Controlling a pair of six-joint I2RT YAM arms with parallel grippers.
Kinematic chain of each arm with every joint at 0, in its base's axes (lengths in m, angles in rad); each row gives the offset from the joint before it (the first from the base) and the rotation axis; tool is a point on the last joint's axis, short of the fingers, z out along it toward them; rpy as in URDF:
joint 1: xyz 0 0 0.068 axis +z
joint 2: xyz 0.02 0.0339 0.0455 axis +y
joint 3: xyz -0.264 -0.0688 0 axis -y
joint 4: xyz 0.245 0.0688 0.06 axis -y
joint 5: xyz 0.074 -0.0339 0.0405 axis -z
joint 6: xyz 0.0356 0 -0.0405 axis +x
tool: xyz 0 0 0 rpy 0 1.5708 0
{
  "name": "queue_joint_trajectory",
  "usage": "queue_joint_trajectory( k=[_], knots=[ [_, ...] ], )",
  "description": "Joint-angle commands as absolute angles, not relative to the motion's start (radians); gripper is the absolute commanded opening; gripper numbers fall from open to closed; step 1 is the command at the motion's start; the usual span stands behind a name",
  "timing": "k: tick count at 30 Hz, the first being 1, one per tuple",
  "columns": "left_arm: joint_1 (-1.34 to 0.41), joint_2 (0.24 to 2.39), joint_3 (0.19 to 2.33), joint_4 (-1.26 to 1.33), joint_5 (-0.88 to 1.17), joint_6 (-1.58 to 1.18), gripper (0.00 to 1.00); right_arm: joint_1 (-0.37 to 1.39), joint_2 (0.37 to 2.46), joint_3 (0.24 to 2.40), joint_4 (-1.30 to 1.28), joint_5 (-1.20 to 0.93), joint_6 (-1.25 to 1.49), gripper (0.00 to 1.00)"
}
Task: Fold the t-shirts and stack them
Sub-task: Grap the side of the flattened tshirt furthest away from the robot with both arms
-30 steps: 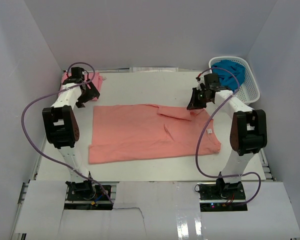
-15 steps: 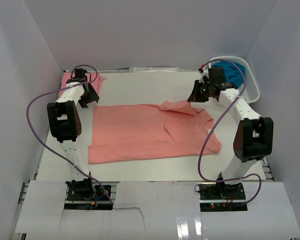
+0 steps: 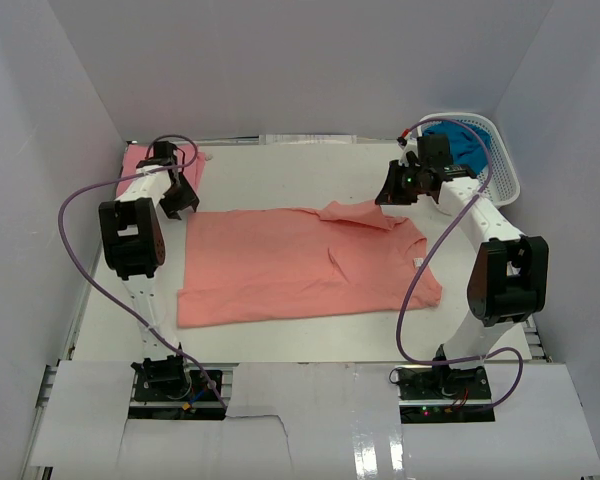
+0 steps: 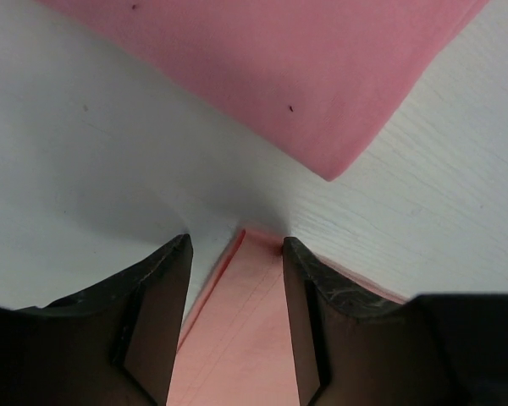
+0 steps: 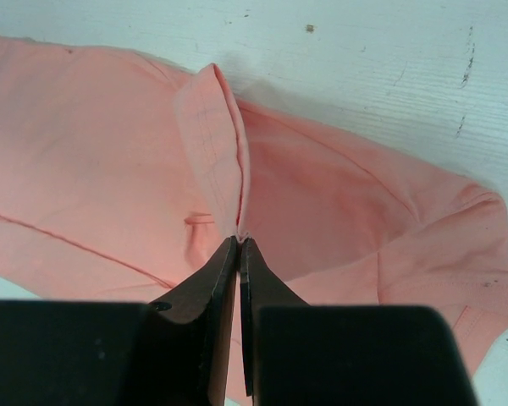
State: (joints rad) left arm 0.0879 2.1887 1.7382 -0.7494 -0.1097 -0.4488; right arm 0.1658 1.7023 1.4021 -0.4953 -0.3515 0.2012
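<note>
The large salmon-orange t-shirt (image 3: pixel 300 265) lies spread across the table's middle, with its white label (image 3: pixel 418 262) near the right edge. My right gripper (image 3: pixel 392 192) is shut on a fold of the shirt's back-right sleeve (image 5: pixel 216 144) and holds it lifted; the jaws (image 5: pixel 239 240) pinch the cloth at their tips. My left gripper (image 3: pixel 180 203) is open at the shirt's back-left corner, with that corner (image 4: pixel 237 304) between its fingers (image 4: pixel 161 296). The folded lighter pink t-shirt (image 3: pixel 145 160) lies at the back left and fills the top of the left wrist view (image 4: pixel 279 68). The teal-blue t-shirt (image 3: pixel 468 140) lies in the basket.
A white lattice basket (image 3: pixel 502 175) stands at the back right corner, just behind my right arm. White walls enclose the table on three sides. Purple cables loop from both arms.
My right gripper has lifted the sleeve higher. My left gripper has shifted slightly toward the shirt's back-left corner.
</note>
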Motion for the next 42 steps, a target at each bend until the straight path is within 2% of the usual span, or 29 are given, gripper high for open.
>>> queue_joint_trajectory(
  k=[1, 7, 9, 10, 11, 18, 20, 22, 27, 31, 35, 42],
  knots=[
    [0.087, 2.192, 1.784, -0.747, -0.083, -0.443, 0.57, 0.169, 1.654, 1.408, -0.500, -0.374, 0.187, 0.09],
    [0.087, 2.209, 1.784, -0.746, -0.077, -0.431, 0.44, 0.169, 1.657, 1.410, -0.499, -0.373, 0.187, 0.09],
    [0.087, 2.209, 1.779, -0.746, -0.072, -0.431, 0.37, 0.169, 1.660, 1.411, -0.500, -0.373, 0.187, 0.09],
    [0.087, 2.207, 1.772, -0.747, -0.069, -0.431, 0.30, 0.169, 1.661, 1.411, -0.500, -0.371, 0.190, 0.09],
    [0.087, 2.204, 1.766, -0.747, -0.069, -0.433, 0.28, 0.169, 1.664, 1.413, -0.500, -0.373, 0.190, 0.09],
    [0.087, 2.169, 1.718, -0.732, -0.068, -0.436, 0.27, 0.169, 1.674, 1.417, -0.494, -0.376, 0.196, 0.09],
    [0.087, 2.163, 1.707, -0.729, -0.061, -0.433, 0.19, 0.169, 1.684, 1.428, -0.495, -0.376, 0.196, 0.09],
    [0.089, 2.163, 1.704, -0.727, -0.055, -0.430, 0.00, 0.169, 1.701, 1.460, -0.497, -0.364, 0.198, 0.09],
    [0.087, 2.155, 1.700, -0.726, -0.031, -0.440, 0.00, 0.169, 1.844, 1.642, -0.557, -0.371, 0.184, 0.08],
    [0.087, 2.103, 1.681, -0.719, -0.008, -0.452, 0.00, 0.161, 1.991, 1.908, -0.646, -0.383, 0.189, 0.08],
    [0.087, 2.025, 1.638, -0.703, -0.017, -0.466, 0.00, 0.149, 1.999, 1.989, -0.660, -0.367, 0.204, 0.08],
    [0.087, 1.918, 1.522, -0.675, -0.051, -0.491, 0.00, 0.101, 1.957, 1.999, -0.676, -0.373, 0.207, 0.08]
  ],
)
